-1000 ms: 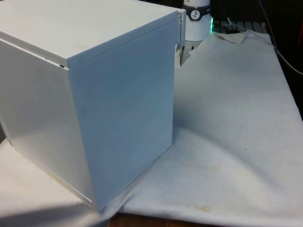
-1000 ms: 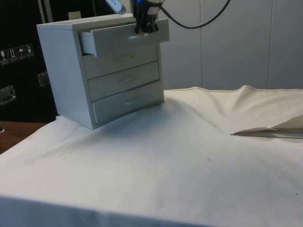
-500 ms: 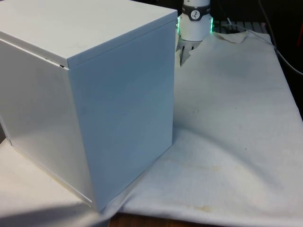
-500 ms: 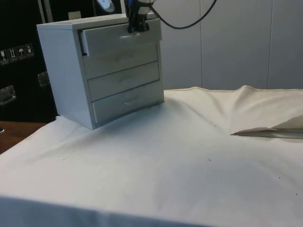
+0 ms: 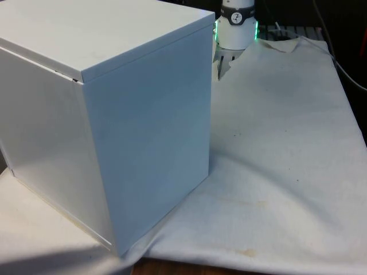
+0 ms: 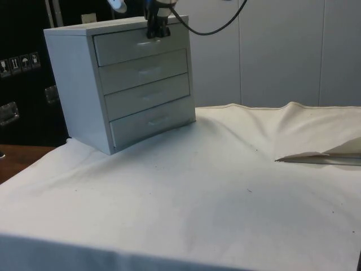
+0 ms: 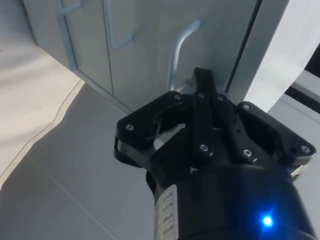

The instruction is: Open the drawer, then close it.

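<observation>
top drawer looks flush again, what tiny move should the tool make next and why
Probably let go of the handle and back straight away from the chest of drawers. In the side view the top drawer sits level with the three fronts below it, so the closing seems done, while the tool is at that drawer's handle. Whether its fingers grip the handle is hard to tell.

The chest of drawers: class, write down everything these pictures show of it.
The chest of drawers is a plain white box, seemingly painted board, standing upright on the white cloth at one end of the table. Its front carries four stacked drawers with slim pale handles, all pushed in flush. The front view gives its blank back and side. The gripper sits at the top drawer, at its handle.
</observation>
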Robot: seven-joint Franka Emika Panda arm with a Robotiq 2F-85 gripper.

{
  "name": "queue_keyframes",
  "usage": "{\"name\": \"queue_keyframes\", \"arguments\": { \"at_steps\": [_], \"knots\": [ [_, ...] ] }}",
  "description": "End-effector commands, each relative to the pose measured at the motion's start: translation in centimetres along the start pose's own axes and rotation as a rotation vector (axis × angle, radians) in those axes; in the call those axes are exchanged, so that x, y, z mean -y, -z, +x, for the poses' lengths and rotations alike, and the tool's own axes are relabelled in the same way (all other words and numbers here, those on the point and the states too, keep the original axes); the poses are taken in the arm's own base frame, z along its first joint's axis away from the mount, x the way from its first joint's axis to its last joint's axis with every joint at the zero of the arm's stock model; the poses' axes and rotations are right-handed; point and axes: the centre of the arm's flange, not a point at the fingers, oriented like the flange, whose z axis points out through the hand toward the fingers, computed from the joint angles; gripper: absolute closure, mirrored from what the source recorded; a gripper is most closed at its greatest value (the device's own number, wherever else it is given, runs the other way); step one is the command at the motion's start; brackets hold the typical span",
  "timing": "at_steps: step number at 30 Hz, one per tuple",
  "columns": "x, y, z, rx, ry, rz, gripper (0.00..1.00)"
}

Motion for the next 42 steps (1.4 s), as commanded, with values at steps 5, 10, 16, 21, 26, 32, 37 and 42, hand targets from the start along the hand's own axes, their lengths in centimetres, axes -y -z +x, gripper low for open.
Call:
{"name": "queue_keyframes", "arguments": {
  "at_steps": [5, 10, 16, 21, 26, 32, 37, 42],
  "knots": [
    [0.0, 0.0, 0.0, 0.0, -0.001, 0.0, 1.0],
    [0.3, 0.3, -0.1, -0.001, -0.003, 0.003, 1.0],
    [0.9, 1.2, -0.1, -0.003, -0.001, 0.006, 1.0],
    [1.8, 2.8, -0.5, -0.006, -0.003, 0.009, 1.0],
    [2.6, 3.9, -0.9, -0.006, -0.004, 0.012, 1.0],
    [3.4, 5.2, -1.3, -0.009, -0.007, 0.017, 1.0],
    [4.1, 6.3, -1.8, -0.012, -0.011, 0.021, 1.0],
    [5.0, 7.5, -2.1, -0.016, -0.013, 0.022, 1.0]
  ]
}}
